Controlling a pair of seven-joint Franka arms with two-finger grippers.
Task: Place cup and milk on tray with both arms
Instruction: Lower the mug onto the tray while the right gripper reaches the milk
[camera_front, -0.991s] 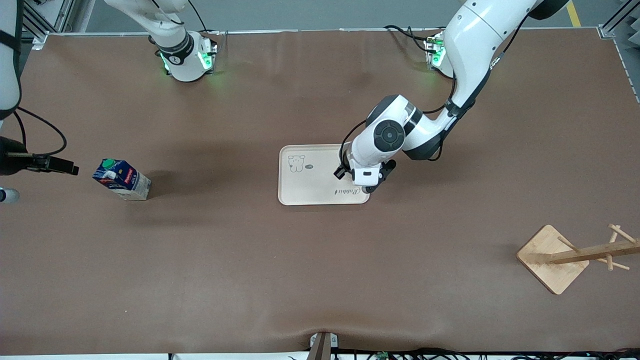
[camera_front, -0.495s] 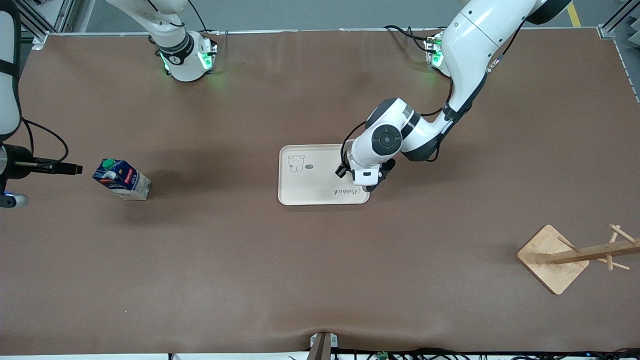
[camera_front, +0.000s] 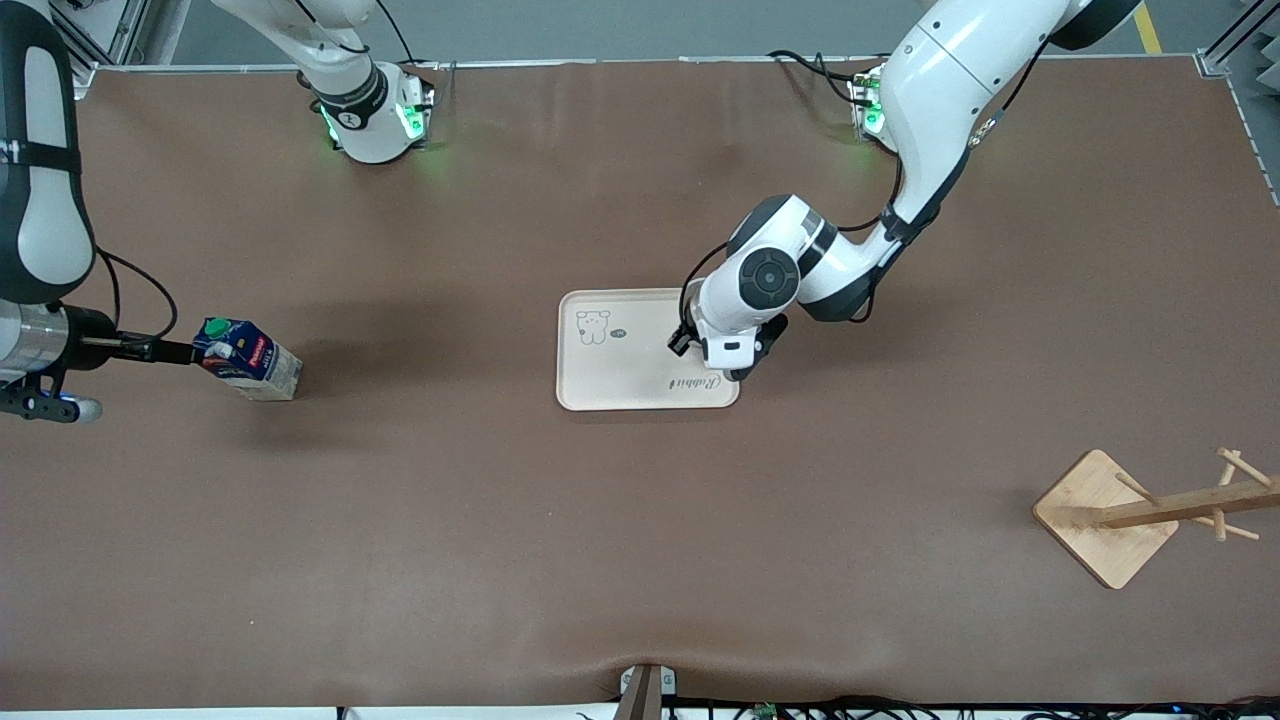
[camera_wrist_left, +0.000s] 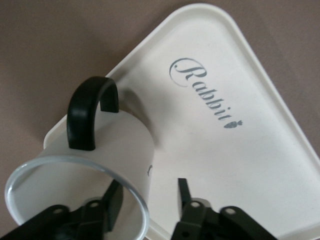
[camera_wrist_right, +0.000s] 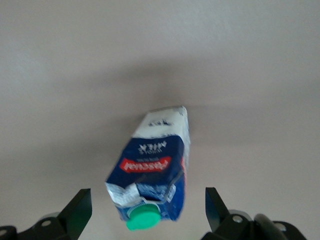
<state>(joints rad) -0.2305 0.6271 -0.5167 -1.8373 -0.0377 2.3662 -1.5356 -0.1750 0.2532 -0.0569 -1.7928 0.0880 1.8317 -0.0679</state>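
Observation:
The white cup (camera_wrist_left: 120, 145) with a black handle (camera_wrist_left: 90, 115) stands on a corner of the cream tray (camera_wrist_left: 240, 150), by its "Rabbit" lettering. My left gripper (camera_wrist_left: 148, 186) is open over the cup's rim, one finger inside and one outside, neither touching the wall. In the front view that gripper (camera_front: 737, 368) hides the cup on the tray (camera_front: 620, 370). The dark-blue milk (camera_front: 248, 362) stands toward the right arm's end of the table. My right gripper (camera_front: 186, 352) is open at its green-capped top. The milk (camera_wrist_right: 155, 165) lies between the fingers (camera_wrist_right: 80, 207) and they do not touch it.
A wooden stand (camera_front: 1105, 518) with pegs sits toward the left arm's end of the table, nearer the front camera than the tray. Brown table surface stretches between the milk and the tray.
My right gripper has come down to the milk's top. My left gripper stays over the tray's corner and its fingers have parted.

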